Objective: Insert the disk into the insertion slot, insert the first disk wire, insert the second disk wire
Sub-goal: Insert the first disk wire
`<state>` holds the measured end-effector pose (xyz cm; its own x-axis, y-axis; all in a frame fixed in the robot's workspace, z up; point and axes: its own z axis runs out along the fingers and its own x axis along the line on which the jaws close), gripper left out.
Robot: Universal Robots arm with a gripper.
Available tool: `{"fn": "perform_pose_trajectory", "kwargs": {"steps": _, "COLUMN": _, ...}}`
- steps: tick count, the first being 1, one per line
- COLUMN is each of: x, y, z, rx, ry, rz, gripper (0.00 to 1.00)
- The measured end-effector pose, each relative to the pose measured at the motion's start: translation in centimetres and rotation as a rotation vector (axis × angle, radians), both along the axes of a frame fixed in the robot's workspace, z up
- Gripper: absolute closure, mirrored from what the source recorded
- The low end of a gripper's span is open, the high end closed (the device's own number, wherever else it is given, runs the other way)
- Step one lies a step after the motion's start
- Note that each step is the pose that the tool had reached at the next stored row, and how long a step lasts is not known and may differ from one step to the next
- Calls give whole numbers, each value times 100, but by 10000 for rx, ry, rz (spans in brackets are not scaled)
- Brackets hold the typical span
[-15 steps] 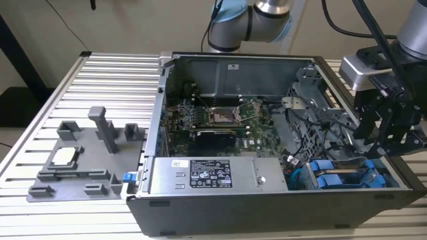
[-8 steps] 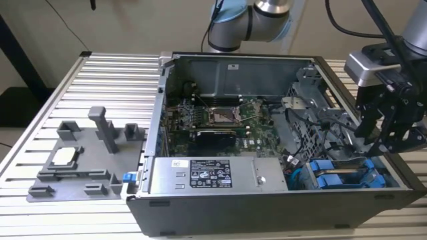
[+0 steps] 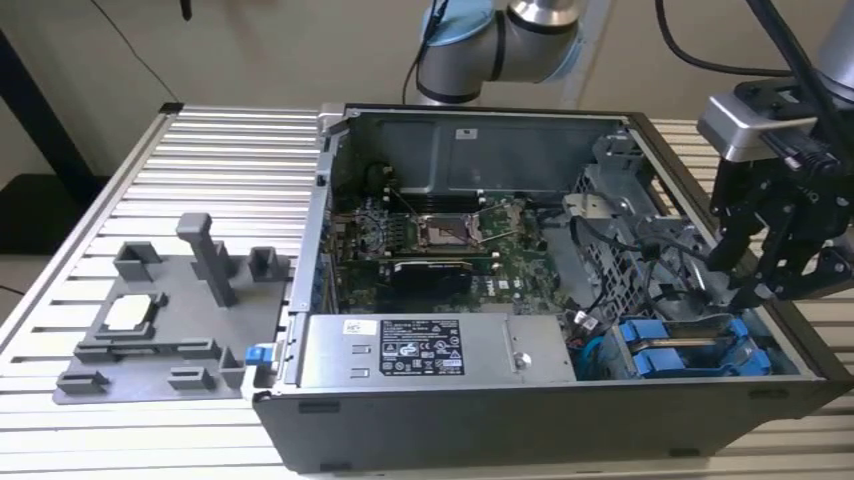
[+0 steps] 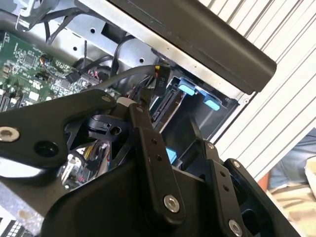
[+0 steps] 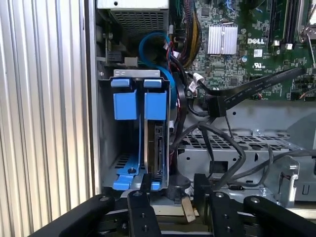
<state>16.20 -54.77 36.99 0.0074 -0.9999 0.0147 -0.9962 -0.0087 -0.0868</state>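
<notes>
The disk [image 5: 158,150] stands edge-on in the insertion slot [image 5: 106,143], a grey metal cage, and its blue carrier handle [image 5: 155,101] faces out. A second blue carrier [image 5: 123,101] sits beside it. In the exterior view the blue carriers [image 3: 663,347] lie at the case's near right corner. My gripper [image 3: 745,285] hangs above the case's right rim. In the first wrist view my gripper [image 5: 173,185] is open, with its black fingers [image 5: 143,207] straddling the cage end. Black wires [image 5: 232,148] run beside the cage. A black wire connector [image 4: 161,81] hangs close to my gripper [image 4: 168,121].
The open computer case [image 3: 534,400] lies on a slatted metal table [image 3: 227,160]. A silver labelled power-supply box [image 3: 414,350] sits along the case's near wall, with the green motherboard [image 3: 441,235] behind it. A grey plastic fixture [image 3: 160,310] stands at the exterior view's left.
</notes>
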Motion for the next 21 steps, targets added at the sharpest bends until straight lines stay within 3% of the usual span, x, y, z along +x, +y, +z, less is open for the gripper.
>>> {"fn": "perform_pose_trajectory", "kwargs": {"steps": 4, "x": 101, "y": 5, "z": 0, "rx": 0, "ry": 72, "rz": 16, "gripper": 53}}
{"fn": "perform_pose_trajectory", "kwargs": {"steps": 10, "x": 173, "y": 6, "z": -3, "rx": 0, "ry": 203, "rz": 150, "gripper": 53}}
{"fn": "perform_pose_trajectory", "kwargs": {"steps": 21, "x": 216, "y": 20, "z": -14, "rx": -30, "ry": 254, "rz": 354, "gripper": 53}}
